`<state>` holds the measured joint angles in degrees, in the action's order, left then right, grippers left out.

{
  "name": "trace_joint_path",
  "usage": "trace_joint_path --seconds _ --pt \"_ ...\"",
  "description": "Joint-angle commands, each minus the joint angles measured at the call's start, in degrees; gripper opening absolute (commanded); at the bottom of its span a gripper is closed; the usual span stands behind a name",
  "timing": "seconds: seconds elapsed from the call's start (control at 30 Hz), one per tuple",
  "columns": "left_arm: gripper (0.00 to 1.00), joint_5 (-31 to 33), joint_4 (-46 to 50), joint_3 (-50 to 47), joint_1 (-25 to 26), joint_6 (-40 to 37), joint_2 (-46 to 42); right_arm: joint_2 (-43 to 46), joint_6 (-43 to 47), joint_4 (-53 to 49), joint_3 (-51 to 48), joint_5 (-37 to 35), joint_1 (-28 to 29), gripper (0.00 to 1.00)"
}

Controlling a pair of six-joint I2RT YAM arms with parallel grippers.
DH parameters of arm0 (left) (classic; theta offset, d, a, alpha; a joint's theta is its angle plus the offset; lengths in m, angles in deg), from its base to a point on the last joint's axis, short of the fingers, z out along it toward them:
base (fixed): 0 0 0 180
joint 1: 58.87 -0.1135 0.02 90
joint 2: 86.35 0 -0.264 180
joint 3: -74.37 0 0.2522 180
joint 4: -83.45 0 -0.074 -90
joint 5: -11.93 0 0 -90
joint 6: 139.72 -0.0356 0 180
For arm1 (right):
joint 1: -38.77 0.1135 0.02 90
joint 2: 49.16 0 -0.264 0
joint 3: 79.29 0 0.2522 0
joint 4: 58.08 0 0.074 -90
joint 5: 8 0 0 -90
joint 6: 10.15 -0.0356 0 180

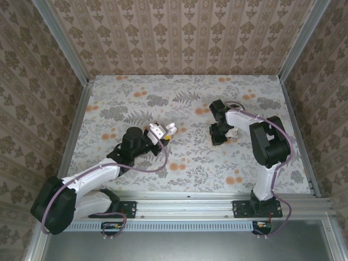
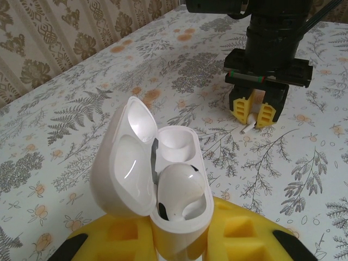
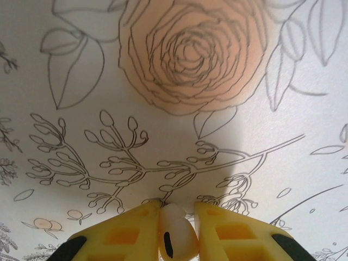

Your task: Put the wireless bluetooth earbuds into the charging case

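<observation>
My left gripper (image 2: 175, 239) is shut on the white charging case (image 2: 179, 163), holding it above the table with its lid (image 2: 128, 163) swung open to the left. One white earbud (image 2: 182, 187) sits in the near slot; the far slot (image 2: 176, 142) is empty. In the top view the left gripper (image 1: 162, 133) and the case (image 1: 163, 129) are left of centre. My right gripper (image 3: 178, 209) points down at the tablecloth, its yellow fingers (image 3: 133, 228) part open on either side of a second white earbud (image 3: 176, 236). The left wrist view has the right gripper (image 2: 254, 113) low over the cloth, beyond the case.
The table (image 1: 190, 98) wears a floral cloth with orange flower prints (image 3: 190, 49). Patterned walls (image 1: 179, 32) enclose it on three sides, and a metal rail (image 1: 217, 198) runs along the near edge. Open cloth lies between the two grippers.
</observation>
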<state>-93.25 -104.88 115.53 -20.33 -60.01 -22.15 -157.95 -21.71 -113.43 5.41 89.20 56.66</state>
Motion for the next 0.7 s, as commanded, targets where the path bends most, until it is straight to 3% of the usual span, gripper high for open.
trace_joint_path --seconds 0.0,0.17,0.67 --pt "0.15 -1.17 -0.81 -0.11 -0.41 0.8 0.94 3.77 3.23 0.58 -1.41 -3.26 -0.04 0.22" --pt "0.15 -2.36 -1.61 0.23 -0.53 2.41 3.12 9.24 8.15 5.69 -5.87 -5.22 0.98 0.22" --pt "0.16 -12.62 -7.18 1.47 -1.54 7.47 10.49 25.8 33.8 41.66 -24.66 -2.38 6.81 0.23"
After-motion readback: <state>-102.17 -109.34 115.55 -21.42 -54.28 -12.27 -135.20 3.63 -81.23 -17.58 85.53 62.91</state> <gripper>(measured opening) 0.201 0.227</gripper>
